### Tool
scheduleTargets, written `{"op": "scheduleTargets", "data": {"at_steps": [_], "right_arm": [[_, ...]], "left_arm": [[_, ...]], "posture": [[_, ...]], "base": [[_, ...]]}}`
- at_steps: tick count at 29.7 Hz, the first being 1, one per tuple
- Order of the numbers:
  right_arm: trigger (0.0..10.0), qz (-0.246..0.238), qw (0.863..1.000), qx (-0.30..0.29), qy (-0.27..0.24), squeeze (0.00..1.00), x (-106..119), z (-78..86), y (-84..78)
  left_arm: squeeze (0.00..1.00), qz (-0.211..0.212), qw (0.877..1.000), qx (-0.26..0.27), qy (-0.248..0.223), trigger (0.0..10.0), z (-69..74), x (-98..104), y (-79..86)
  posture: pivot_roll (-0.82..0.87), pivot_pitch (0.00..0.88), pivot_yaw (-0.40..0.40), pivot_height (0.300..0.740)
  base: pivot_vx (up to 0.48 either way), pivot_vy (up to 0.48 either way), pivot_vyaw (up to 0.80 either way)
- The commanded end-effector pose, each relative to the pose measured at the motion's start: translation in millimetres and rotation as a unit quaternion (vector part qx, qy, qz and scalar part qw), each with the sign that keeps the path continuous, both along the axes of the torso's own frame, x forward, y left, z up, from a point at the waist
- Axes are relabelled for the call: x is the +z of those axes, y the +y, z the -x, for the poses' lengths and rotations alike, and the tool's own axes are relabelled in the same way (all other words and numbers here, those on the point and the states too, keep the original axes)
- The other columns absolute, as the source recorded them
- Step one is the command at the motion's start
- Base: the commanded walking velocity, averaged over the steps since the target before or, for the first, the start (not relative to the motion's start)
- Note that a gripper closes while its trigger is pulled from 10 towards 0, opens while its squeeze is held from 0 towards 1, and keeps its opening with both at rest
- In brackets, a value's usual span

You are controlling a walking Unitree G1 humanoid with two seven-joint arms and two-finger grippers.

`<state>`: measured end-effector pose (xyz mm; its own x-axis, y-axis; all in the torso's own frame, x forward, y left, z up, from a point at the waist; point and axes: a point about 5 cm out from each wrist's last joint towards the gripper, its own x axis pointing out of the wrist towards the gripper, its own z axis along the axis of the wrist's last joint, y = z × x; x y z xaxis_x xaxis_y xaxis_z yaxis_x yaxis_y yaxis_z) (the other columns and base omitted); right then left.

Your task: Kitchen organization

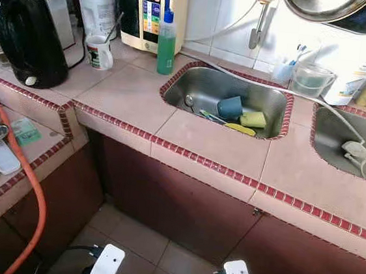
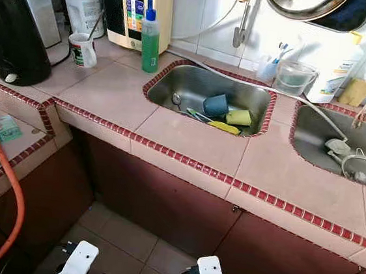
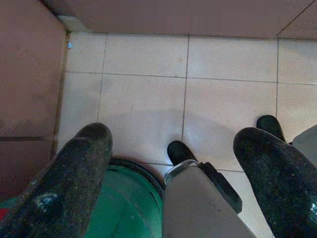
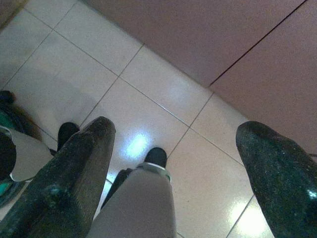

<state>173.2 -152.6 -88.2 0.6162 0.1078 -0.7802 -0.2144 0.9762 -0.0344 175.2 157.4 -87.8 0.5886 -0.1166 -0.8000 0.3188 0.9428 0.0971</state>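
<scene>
Two sinks [image 1: 188, 78] [image 1: 330, 136], one black kettle [image 1: 25, 32], one green bottle [image 1: 166, 44], one mug [image 1: 99, 53].

Tiled counter [image 1: 214, 147]: black kettle [image 1: 25, 32], mug [image 1: 99, 52], green bottle [image 1: 166, 44].

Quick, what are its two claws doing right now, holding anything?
Left claw: open, holding nothing, hanging low over the floor tiles.
Right claw: open, holding nothing, hanging low by the cabinet front.

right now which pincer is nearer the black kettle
Left. The left pincer hangs open over the floor tiles, on the same side as the black kettle. The right pincer, also open and low, hangs further toward the sinks.
</scene>
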Motion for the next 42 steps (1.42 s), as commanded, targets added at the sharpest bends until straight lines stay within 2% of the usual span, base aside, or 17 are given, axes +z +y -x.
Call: {"op": "scheduleTargets", "data": {"at_steps": [1, 8, 14, 20, 31, 42], "right_arm": [[10.0, 0.013, 1.0, 0.006, 0.012, 0.0, -2.3, 4.2, -2.1], [10.0, 0.027, 0.999, 0.016, 0.023, 0.0, -3.5, 5.9, -6.0], [10.0, 0.029, 0.999, 0.025, 0.024, 0.0, -3.4, 5.5, -6.6], [10.0, 0.032, 0.999, 0.03, 0.026, 0.0, -3.5, 5.8, -6.9], [10.0, 0.035, 0.998, 0.033, 0.03, 0.0, -4.7, 8.8, -8.3], [10.0, 0.042, 0.998, 0.034, 0.039, 0.0, -7.4, 15.3, -10.9]], "left_arm": [[0.0, -0.003, 1.0, -0.006, 0.006, 10.0, -0.1, -0.5, -2.0], [0.0, 0.001, 1.0, 0.003, 0.017, 10.0, 8.9, -4.6, -4.5], [0.0, 0.0, 1.0, 0.008, 0.018, 10.0, 9.5, -4.9, -3.3], [0.0, -0.007, 1.0, -0.009, 0.018, 10.0, 10.5, -5.2, -3.7], [0.0, -0.008, 1.0, -0.011, 0.028, 10.0, 15.8, -7.6, -4.1], [0.0, -0.012, 0.999, -0.006, 0.036, 10.0, 19.6, -9.3, -1.6]], "posture": [[-0.14, 0.0, -0.006, 0.732], [-0.13, 0.0, -0.025, 0.732], [-0.12, 0.0, -0.038, 0.732], [-0.12, 0.0, -0.039, 0.732], [-0.13, 0.0, -0.042, 0.732], [-0.13, 0.0, -0.04, 0.732]], "base": [[0.0, 0.0, 0.0], [0.0, 0.0, 0.0], [0.0, 0.0, -0.76], [0.0, 0.0, -0.76], [0.0, -0.47, -0.69], [0.0, -0.077, 0.0]]}}
